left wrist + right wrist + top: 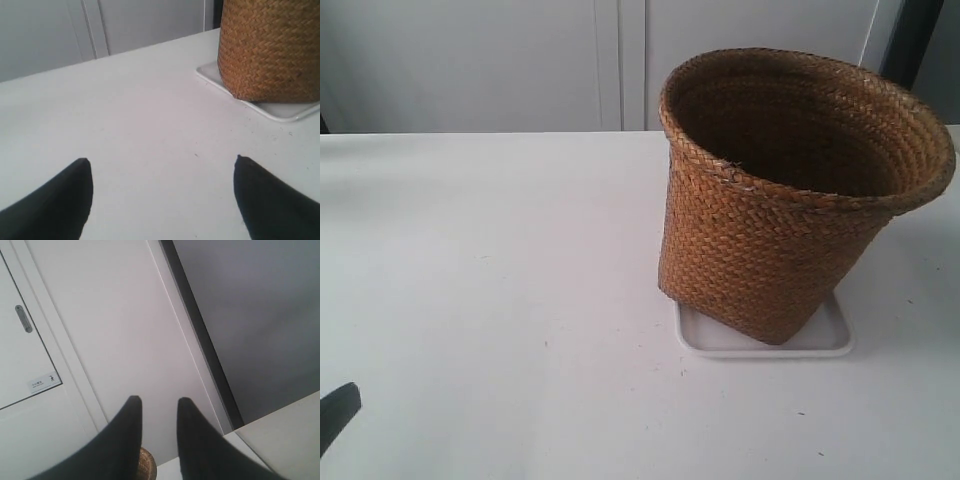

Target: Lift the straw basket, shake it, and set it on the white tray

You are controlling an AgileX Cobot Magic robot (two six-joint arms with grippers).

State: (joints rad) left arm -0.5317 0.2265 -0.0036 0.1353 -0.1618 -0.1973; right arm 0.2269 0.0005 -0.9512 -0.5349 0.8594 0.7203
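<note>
White worktop (500, 300); pale cabinet doors (470, 60) behind the straw basket (770, 250), standing on the white tray (825, 340). The left jaws: released, well apart from basket. The right jaws: narrowly parted beside basket, grip undeterminable.

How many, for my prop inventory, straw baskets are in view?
1: the straw basket stands on the white tray on the table; none other shows.

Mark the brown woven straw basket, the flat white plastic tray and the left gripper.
brown woven straw basket (770, 230): exterior view, on its woven side wall.
flat white plastic tray (832, 338): exterior view, on the bare corner beside the basket's base.
left gripper (162, 159): left wrist view, midway between its black fingertips.
</note>
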